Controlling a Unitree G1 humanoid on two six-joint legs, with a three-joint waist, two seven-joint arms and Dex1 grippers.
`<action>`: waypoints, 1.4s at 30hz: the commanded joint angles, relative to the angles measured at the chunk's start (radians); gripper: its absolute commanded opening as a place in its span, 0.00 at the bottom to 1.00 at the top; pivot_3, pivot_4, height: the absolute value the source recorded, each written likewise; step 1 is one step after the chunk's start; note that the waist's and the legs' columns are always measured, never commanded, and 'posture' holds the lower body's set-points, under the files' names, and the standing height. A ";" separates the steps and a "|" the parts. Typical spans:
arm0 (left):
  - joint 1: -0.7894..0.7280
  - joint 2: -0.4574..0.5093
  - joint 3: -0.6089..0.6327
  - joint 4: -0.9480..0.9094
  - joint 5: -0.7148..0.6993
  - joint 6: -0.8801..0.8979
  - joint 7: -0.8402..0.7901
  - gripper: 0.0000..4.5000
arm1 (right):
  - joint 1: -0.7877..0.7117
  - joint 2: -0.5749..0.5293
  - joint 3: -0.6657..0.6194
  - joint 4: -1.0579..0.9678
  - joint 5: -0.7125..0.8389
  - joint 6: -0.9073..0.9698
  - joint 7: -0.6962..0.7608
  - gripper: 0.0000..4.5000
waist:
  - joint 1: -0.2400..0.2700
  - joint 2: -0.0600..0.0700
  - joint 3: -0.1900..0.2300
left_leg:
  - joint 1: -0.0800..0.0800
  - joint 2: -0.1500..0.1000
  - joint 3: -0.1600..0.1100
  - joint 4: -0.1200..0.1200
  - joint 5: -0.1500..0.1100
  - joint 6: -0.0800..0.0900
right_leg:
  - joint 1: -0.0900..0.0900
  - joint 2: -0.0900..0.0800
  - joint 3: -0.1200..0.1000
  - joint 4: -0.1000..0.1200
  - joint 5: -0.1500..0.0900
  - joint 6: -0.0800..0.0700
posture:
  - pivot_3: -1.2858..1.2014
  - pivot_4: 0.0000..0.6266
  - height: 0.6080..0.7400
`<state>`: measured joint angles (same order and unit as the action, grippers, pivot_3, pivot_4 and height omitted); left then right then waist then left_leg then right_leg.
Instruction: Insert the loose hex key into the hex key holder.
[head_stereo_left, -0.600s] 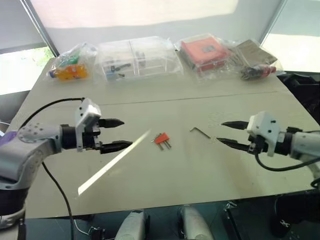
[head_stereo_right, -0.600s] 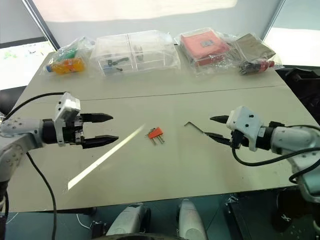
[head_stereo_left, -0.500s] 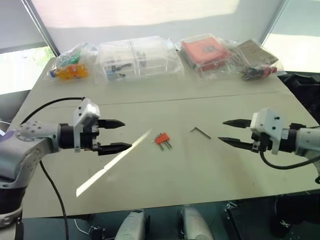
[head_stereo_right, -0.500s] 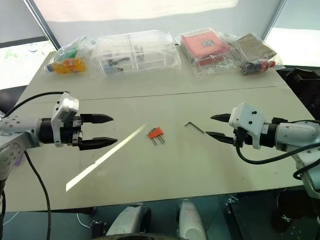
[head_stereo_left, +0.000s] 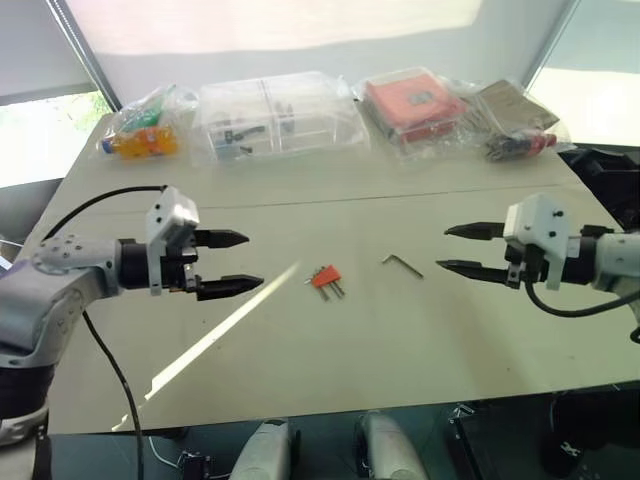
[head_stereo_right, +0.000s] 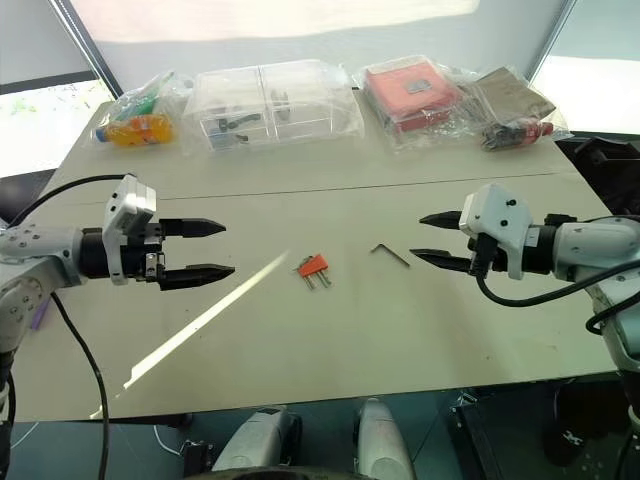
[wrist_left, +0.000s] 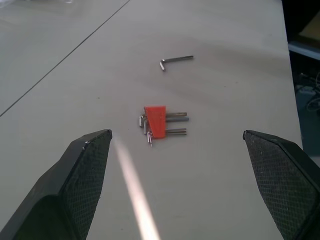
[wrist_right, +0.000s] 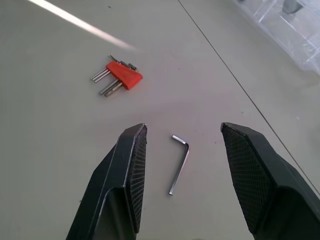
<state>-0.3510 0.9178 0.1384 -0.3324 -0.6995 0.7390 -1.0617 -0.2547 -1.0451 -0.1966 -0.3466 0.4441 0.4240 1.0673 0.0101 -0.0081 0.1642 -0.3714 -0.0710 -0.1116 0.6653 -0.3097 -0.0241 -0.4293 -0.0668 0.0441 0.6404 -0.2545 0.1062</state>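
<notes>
Jaws spread on both my left gripper (head_stereo_left: 238, 263) and right gripper (head_stereo_left: 460, 250), holding nothing above the table (head_stereo_left: 330, 350); the loose hex key (head_stereo_left: 401, 264) lies flat just right of the hex key holder (head_stereo_left: 323, 278).

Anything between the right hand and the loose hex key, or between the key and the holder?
Nothing visible. The right hand hangs open, apart from the loose hex key, with bare table between them. The stretch from the key to the hex key holder is bare too.
</notes>
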 joint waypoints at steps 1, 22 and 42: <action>-0.011 -0.003 0.019 -0.016 -0.013 0.000 0.009 0.98 | -0.021 -0.011 0.001 -0.006 -0.006 -0.010 0.009 0.54 | 0.000 0.000 0.000 | 0.000 0.000 0.000 0.000 0.000 0.000 | 0.000 0.000 0.000 0.000 0.000 0.000 | 0.52 0.24 1.00; 0.084 -0.057 0.017 -0.012 0.085 -0.066 0.116 0.98 | -0.165 0.391 0.414 0.267 -0.490 -0.343 -0.333 0.54 | -0.007 0.000 0.000 | -0.002 -0.001 0.002 0.000 0.003 -0.005 | -0.006 0.000 0.001 0.005 0.000 0.000 | 0.52 0.24 1.00; 0.152 -0.043 0.063 -0.077 0.067 -0.054 0.149 0.98 | -0.166 0.521 0.531 0.351 -0.609 -0.430 -0.322 0.54 | -0.024 0.000 0.000 | -0.003 -0.001 0.002 0.000 0.003 -0.006 | -0.008 0.002 0.001 0.007 0.000 0.000 | 0.52 0.24 1.00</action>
<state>-0.2001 0.8595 0.1675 -0.3742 -0.6218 0.6900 -0.9130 -0.4029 -0.5361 0.3326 0.0095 -0.1595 0.0153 0.7418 -0.0142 -0.0083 0.1641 -0.3741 -0.0716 -0.1099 0.6650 -0.3064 -0.0299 -0.4369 -0.0649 0.0450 0.6470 -0.2545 0.1061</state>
